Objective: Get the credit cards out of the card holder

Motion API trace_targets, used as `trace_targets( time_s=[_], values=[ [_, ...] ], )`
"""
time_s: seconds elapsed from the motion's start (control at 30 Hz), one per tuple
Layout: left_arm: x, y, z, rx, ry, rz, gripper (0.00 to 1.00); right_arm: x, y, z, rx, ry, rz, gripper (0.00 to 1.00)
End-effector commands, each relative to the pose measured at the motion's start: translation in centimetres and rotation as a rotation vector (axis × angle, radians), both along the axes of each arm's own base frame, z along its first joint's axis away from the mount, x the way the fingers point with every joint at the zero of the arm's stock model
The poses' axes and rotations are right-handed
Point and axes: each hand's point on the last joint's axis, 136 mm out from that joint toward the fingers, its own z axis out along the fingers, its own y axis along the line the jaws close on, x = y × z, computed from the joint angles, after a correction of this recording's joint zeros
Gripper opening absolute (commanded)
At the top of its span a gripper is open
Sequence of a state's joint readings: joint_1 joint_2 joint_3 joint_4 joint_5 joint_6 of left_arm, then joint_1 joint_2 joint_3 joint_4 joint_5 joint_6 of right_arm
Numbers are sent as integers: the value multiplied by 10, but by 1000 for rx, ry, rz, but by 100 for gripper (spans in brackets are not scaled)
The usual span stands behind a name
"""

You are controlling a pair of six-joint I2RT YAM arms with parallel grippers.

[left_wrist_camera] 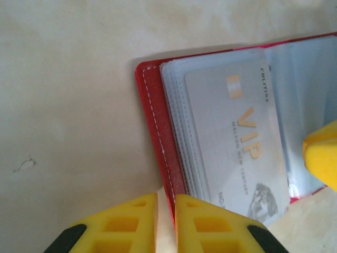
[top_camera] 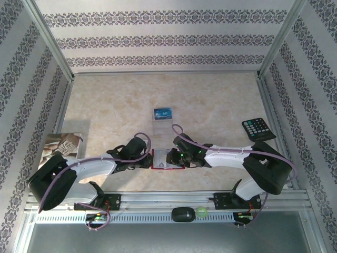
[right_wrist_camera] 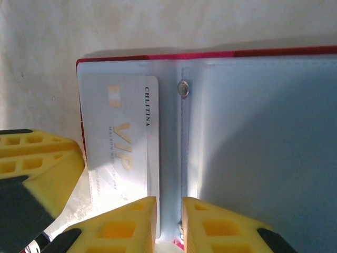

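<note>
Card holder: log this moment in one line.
card holder open | VIP card in sleeve | blue card out on table | left jaws slightly apart at cover edge | right jaws slightly apart over sleeves

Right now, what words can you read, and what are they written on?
"VIP": silver card inside the red card holder.
"CHLITINA": same card, along its edge.
"MAISON NEW CENTURY": same card, faint.
Blue card, calculator keys, booklet: too small to read.
</note>
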State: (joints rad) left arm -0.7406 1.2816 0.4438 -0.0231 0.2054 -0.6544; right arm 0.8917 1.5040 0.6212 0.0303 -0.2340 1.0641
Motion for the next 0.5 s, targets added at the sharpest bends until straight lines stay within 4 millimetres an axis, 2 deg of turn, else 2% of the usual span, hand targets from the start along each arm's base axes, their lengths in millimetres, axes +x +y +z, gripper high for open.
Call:
trace_targets(
  time_s=[0.0,0.2,0.47],
  values=[
    [-2,-1,13,-18,-33,-9,19,2,-4,4,16,-11,-17,21],
    [5,-21,25,-75,-53,-36,19,2,-6,0,9,-6,-15,22],
    [7,-26,3,-31,-13,-45,18,2,-1,2,38,-18,7,24]
  ],
)
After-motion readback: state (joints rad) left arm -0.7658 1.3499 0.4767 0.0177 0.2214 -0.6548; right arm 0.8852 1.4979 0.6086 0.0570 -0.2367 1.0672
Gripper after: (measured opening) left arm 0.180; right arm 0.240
